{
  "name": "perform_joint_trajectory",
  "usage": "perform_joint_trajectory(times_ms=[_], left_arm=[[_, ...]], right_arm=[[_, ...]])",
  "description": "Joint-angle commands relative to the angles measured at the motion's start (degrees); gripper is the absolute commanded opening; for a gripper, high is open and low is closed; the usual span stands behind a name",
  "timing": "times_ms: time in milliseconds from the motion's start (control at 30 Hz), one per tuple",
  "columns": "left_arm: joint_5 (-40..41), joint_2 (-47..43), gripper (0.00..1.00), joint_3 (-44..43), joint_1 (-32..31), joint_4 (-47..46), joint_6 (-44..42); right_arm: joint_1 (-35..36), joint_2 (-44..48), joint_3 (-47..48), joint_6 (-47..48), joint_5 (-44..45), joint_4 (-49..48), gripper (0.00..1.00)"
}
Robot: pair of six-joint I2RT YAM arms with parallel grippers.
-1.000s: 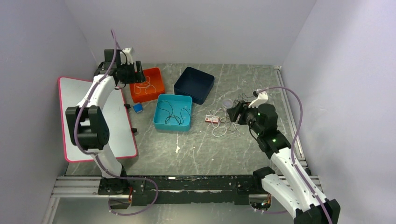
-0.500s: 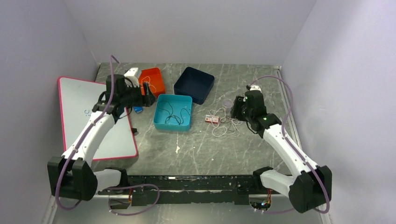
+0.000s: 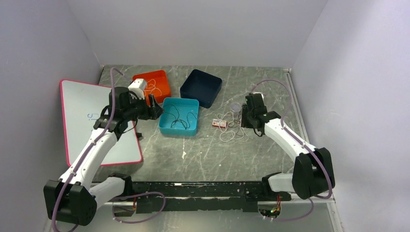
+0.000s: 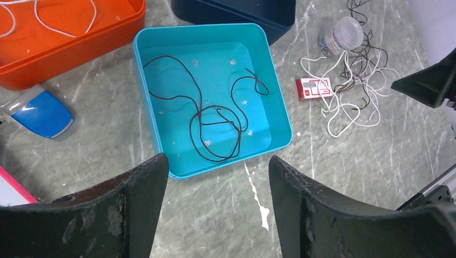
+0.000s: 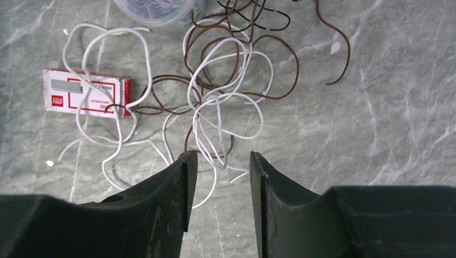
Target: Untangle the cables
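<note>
Lilac walls close three sides of the grey marbled counter (image 3: 208, 154), and a bare stretch of it runs from the trays to the near rail. Tangled white and brown cables (image 5: 215, 97) lie towards the right edge, draped over a small red-and-white box (image 5: 86, 99) beside a clear cup (image 5: 156, 6). The right fingers (image 5: 161, 215) hover just above them, set narrow, gripping nothing. The left fingers (image 4: 134, 209) gape wide by the left rim of the teal tray (image 4: 280, 107), with one dark cable (image 4: 202, 114) inside.

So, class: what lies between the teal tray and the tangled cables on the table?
A small red-and-white box lies between teal tray and cables, clearest in the left wrist view.
</note>
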State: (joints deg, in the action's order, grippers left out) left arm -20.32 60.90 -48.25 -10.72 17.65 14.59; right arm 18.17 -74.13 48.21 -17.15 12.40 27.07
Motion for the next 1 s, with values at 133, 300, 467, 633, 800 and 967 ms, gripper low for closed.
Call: perform_joint_trajectory(times_ms=[133, 300, 467, 633, 800, 967], left_arm=[[-1.6, -1.9, 0.73, 1.1, -0.4, -0.5, 0.3], [-1.9, -2.1, 0.72, 1.7, -0.4, -0.8, 0.4], [-2.5, -2.3, 0.72, 1.9, -0.4, -1.4, 0.6], [-4.5, -2.6, 0.72, 1.6, -0.9, -3.8, 1.2], [-5.2, -3.1, 0.73, 1.1, -5.2, -9.2, 3.5], [-2.4, -2.8, 0.74, 1.5, -11.5, -17.0, 5.5]], right_arm=[[-0.7, -3.7, 1.1, 1.8, -0.2, -4.8, 0.33], [-0.7, -4.4, 0.8, 2.0, -0.4, -5.4, 0.18], [-0.7, -3.6, 0.7, 2.1, -0.7, -5.1, 0.04], [-0.8, 0.8, 2.4, 2.3, -1.9, -3.5, 0.0], [-0.7, 6.1, 6.3, 3.5, -3.2, 1.0, 0.0], [-0.7, 10.8, 10.4, 4.6, -7.2, 4.9, 0.0]])
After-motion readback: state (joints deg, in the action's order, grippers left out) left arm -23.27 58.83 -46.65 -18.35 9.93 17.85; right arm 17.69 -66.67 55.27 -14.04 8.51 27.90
